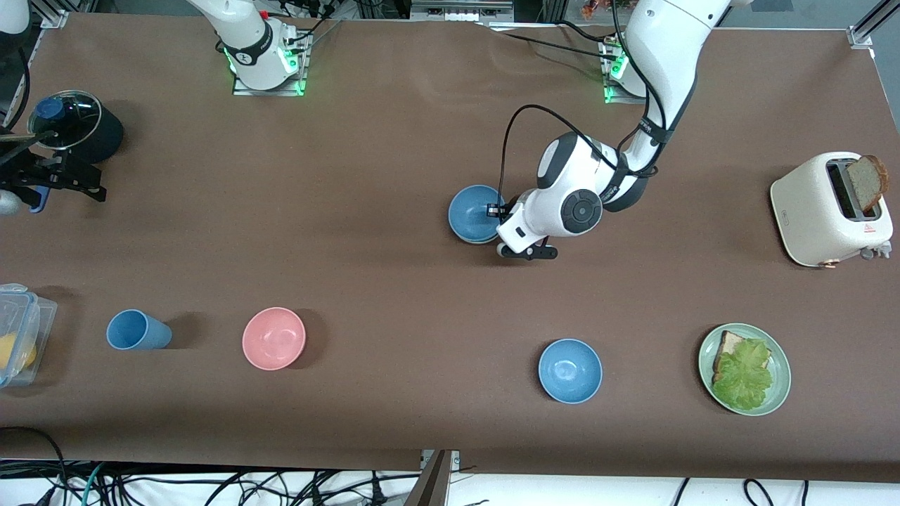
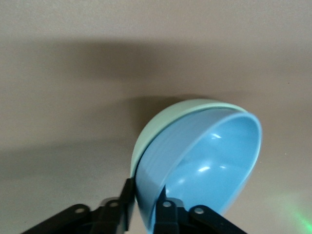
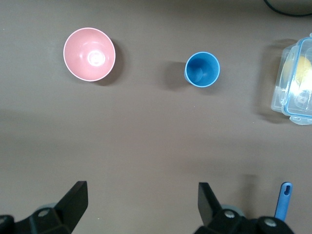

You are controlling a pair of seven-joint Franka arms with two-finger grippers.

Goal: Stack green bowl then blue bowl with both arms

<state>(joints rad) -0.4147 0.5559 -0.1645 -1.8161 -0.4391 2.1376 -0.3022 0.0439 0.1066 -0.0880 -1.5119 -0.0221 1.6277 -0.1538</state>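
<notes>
The muted blue bowl (image 1: 475, 213) sits near the table's middle, nested inside the pale green bowl (image 2: 165, 122). The green bowl is almost hidden under it in the front view. My left gripper (image 1: 500, 211) is at the stack's edge nearest the left arm's end. In the left wrist view it (image 2: 146, 204) is shut on the blue bowl (image 2: 214, 165), one finger inside the rim and one outside. My right gripper (image 1: 53, 176) waits open and empty, high over the right arm's end of the table, with its fingers wide apart in its wrist view (image 3: 141, 200).
A brighter blue bowl (image 1: 570, 370), a pink bowl (image 1: 273, 338), a blue cup (image 1: 136, 330) and a clear container (image 1: 17, 330) lie nearer the camera. A plate with bread and lettuce (image 1: 779, 393), a toaster (image 1: 830, 211) and a lidded black pot (image 1: 74, 126) stand around.
</notes>
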